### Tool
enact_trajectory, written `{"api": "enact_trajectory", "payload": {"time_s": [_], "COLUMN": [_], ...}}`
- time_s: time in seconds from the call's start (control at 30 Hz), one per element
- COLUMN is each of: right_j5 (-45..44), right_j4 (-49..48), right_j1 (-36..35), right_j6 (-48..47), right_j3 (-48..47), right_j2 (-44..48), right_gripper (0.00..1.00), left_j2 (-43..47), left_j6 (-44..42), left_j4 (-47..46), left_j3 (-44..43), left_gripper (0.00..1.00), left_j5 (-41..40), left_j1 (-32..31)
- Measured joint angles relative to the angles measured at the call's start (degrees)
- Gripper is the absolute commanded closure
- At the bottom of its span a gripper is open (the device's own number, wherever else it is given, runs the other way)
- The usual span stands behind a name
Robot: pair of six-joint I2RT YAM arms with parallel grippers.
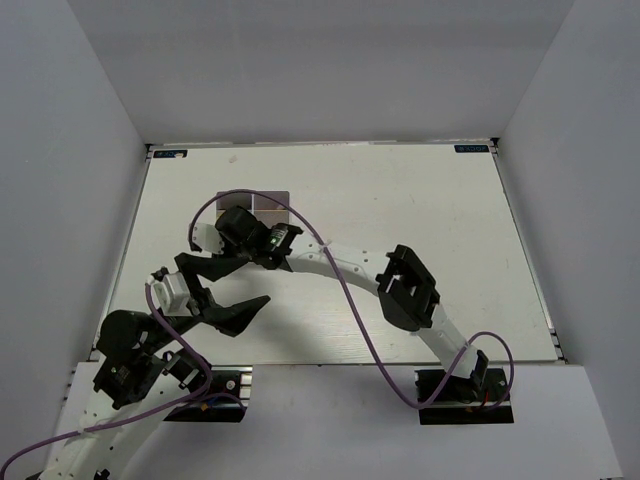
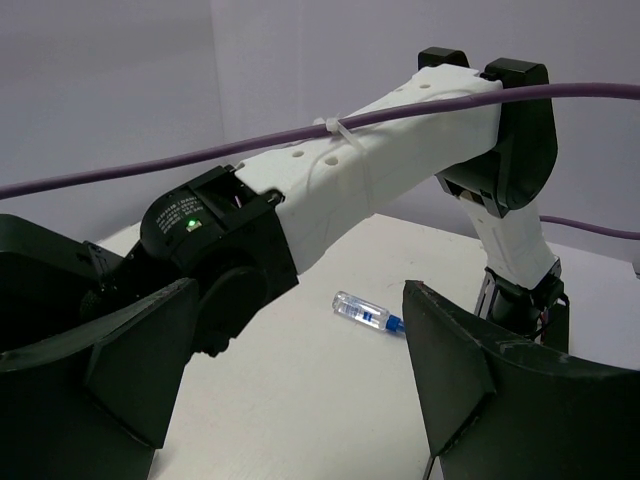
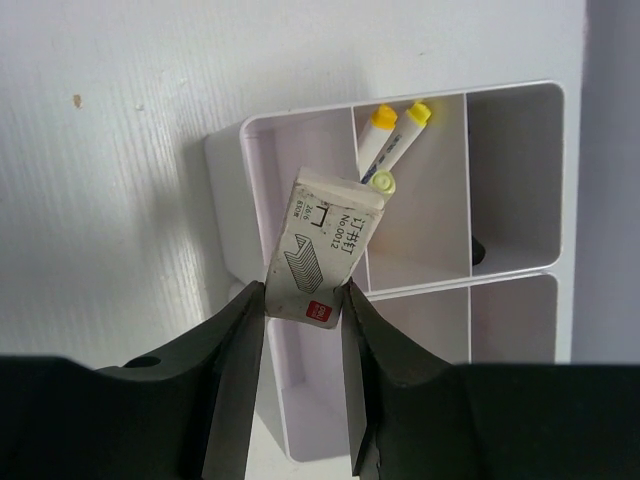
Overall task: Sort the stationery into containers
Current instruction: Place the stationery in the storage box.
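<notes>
My right gripper is shut on a small white staple box with printed staples and a red logo, and holds it tilted above the white six-compartment organizer. One compartment holds yellow-capped pens; a dark item shows in another. In the top view the right gripper hangs over the organizer, which is mostly hidden. My left gripper is open and empty above the table. A clear blue-tipped tube lies on the table between and beyond its fingers.
The right arm's white link and a purple cable cross close above the left gripper. In the top view the two arms overlap at the table's left centre. White walls enclose the table on three sides.
</notes>
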State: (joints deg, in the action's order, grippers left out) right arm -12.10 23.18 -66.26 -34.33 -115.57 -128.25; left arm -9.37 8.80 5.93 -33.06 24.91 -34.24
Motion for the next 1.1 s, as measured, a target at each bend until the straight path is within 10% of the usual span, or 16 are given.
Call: {"api": "enact_trajectory", "payload": {"time_s": [0.47,1.1], "right_j5": [-6.2,-7.3], "right_j4": [-4.9,-5.4], "right_j1": [-0.9,-1.0], "right_j6": [-3.6,-4.9], "right_j3": [0.2,0.3], "right_j2": [-2.8,-4.0], "right_gripper": [0.8,0.44], "left_j2": [0.3,0.3], "left_j6": [0.0,-0.2], "left_j4": [0.0,0.0], "left_j3": [0.0,0.0], "left_gripper": [0.07,0.07], "left_j5": [0.0,0.0], "left_j1": [0.0,0.0]}}
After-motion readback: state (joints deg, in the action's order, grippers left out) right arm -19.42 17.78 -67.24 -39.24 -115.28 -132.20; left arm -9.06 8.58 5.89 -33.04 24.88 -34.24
